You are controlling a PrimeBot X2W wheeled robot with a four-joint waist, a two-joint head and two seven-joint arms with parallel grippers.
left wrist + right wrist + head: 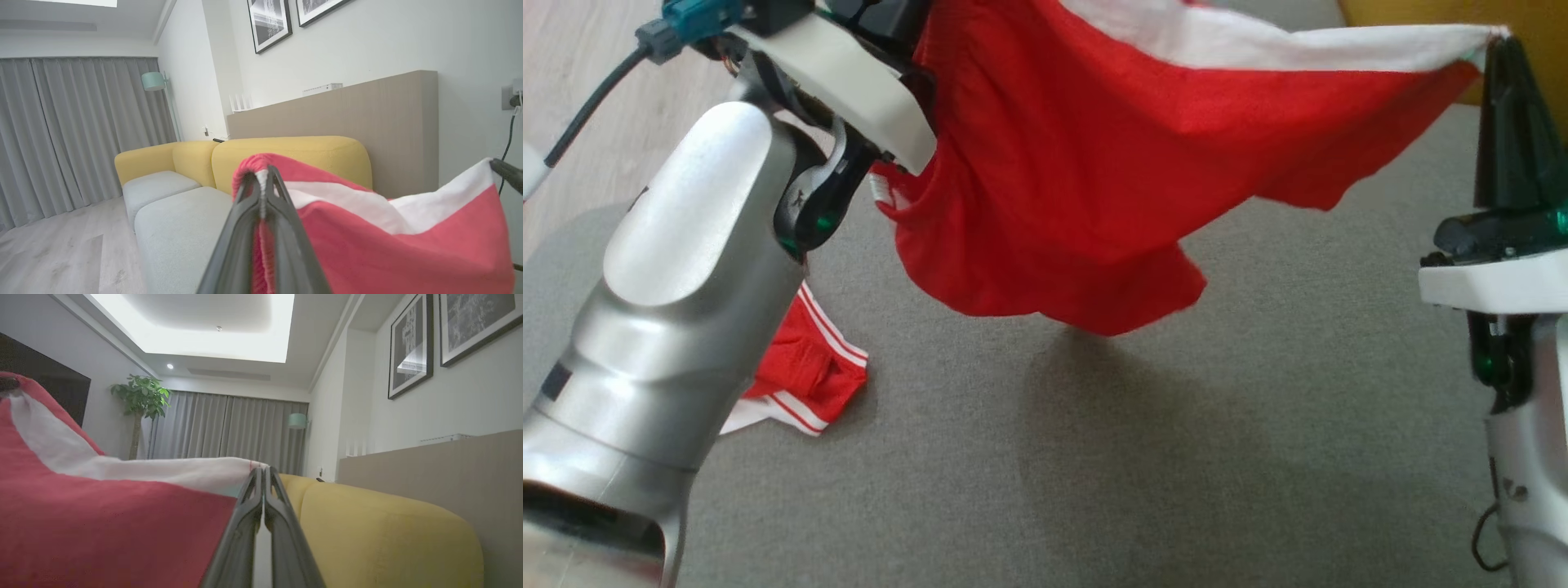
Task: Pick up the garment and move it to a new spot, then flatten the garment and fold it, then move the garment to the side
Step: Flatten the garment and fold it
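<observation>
The garment (1094,188) is red with a white band along its top edge, and it hangs stretched in the air over the grey sofa seat (1176,457). My left gripper (263,173) is shut on its left top corner, red and white cloth pinched between the fingers. My right gripper (1499,37) is shut on the right end of the white band; in the right wrist view the gripper (262,470) pinches the band's tip. The cloth sags in the middle, its lowest fold a little above the seat. The garment (102,514) spreads to the left of my right fingers.
A second red garment with white stripes (805,371) lies on the seat beside my left forearm (678,310). Yellow sofa backrests (294,159) rise behind the seat, with a wooden panel (367,122) and wall beyond. Pale wood floor (596,106) lies off the seat's left edge.
</observation>
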